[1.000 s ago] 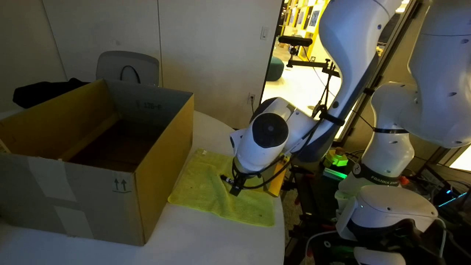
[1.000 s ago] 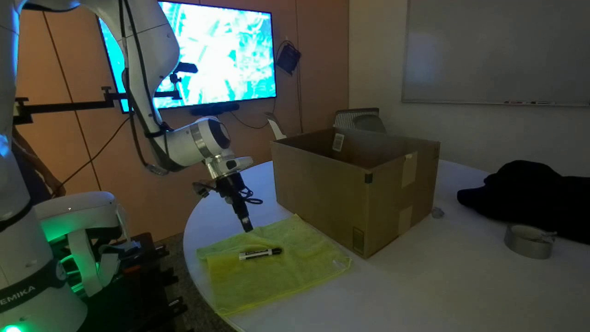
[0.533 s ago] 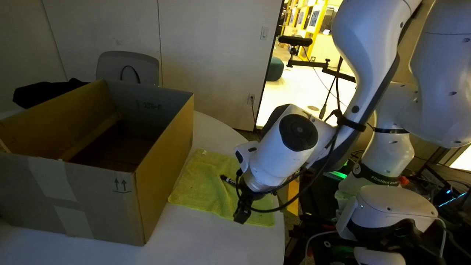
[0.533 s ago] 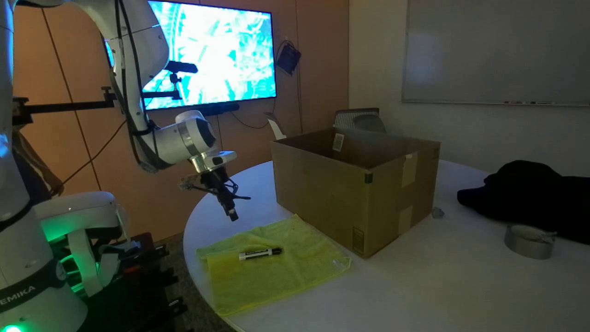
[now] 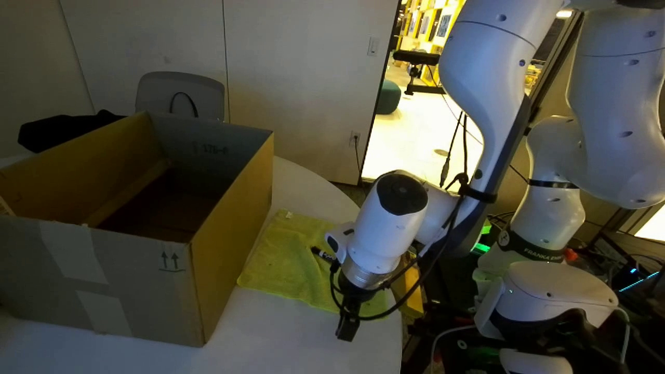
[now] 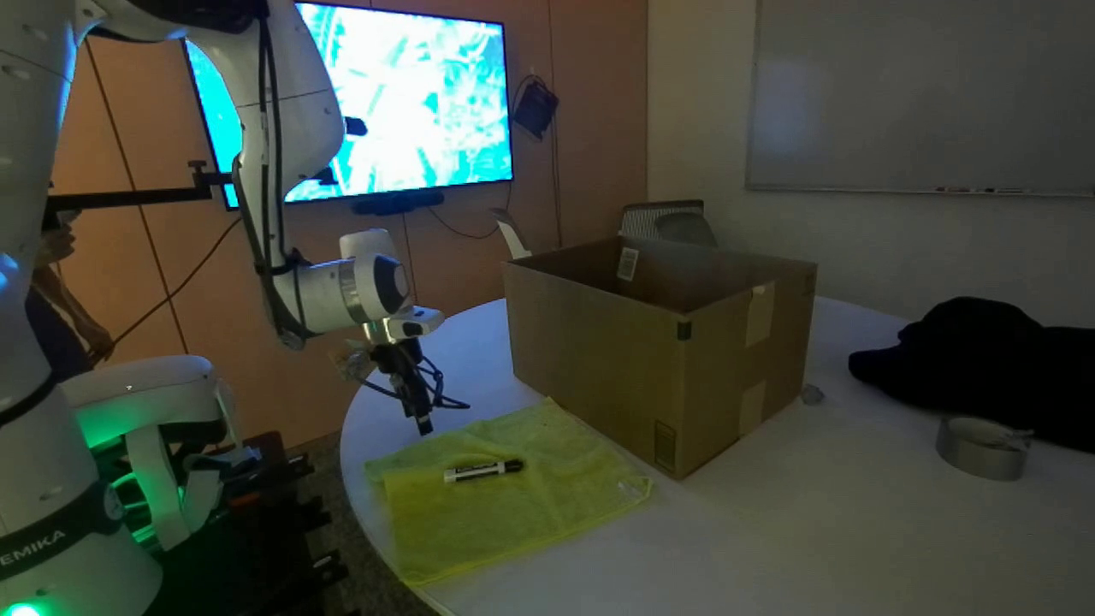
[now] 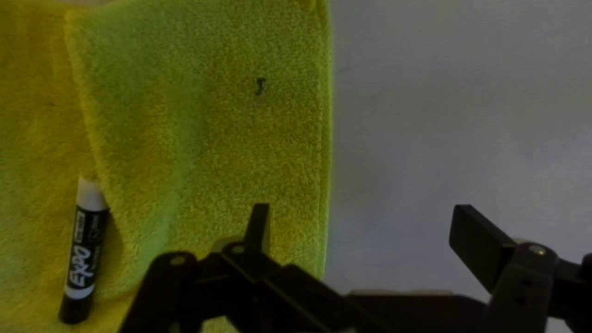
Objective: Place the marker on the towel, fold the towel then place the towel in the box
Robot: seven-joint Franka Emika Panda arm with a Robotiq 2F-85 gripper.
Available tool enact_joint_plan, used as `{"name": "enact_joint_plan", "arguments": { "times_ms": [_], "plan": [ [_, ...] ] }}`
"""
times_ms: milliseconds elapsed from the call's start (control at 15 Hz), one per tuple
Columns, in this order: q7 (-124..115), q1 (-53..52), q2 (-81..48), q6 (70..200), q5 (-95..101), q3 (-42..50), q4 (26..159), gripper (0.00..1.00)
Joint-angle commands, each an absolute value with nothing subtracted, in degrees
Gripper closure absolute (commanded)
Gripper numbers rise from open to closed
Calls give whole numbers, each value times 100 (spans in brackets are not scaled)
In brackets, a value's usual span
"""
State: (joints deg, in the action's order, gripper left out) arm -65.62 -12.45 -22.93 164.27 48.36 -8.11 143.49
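My black two-finger gripper [image 7: 360,212] is spread wide, holding nothing; wrist view has it straddling one edge of the bright yellow fuzzy cloth towel [image 7: 222,120] on the white table [image 6: 813,530]. Towel's just beside the big brown cardboard box [image 6: 590,359], slim black-and-white marker [image 7: 85,249] on top. Guessing it's light, floppy, grippy; I'd pinch that edge, gently, since the marker could roll.

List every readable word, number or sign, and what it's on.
"EXPO": the marker.
"FRANKA EMIKA", across both exterior views: the arm's lettered band.
Two up arrows: the box, outer wall.
Perhaps "176-A", blurred: the box's inner wall.
Too small to read: the marker's finer print; the white sticker inside the box; the dark label outside it.
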Motion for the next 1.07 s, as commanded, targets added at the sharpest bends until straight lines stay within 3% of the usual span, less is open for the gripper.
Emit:
{"name": "enact_joint_plan", "arguments": {
  "times_ms": [0, 267, 400, 467, 533, 667, 733, 800, 1000],
  "plan": [
    [-5901, -884, -2724, 16445, 4381, -1134, 14066, 0],
    [-5392, -538, -2991, 16332, 4012, -1426, 13906, 0],
    [-5201, -396, -3038, 16277, 3887, -1553, 13877, 10],
    [-5168, -357, -3015, 16245, 3860, -1584, 13881, 9],
    [-5166, -334, -2997, 16213, 3866, -1595, 13878, 2],
    [-5110, -215, -2963, 16199, 3793, -1644, 13914, 5],
    [-5061, -156, -2973, 16194, 3761, -1658, 13922, 10],
    [-4969, -48, -2972, 16216, 3691, -1713, 13954, 30],
    [-4816, 204, -2968, 16222, 3593, -1843, 14024, 50]
  ]
}}
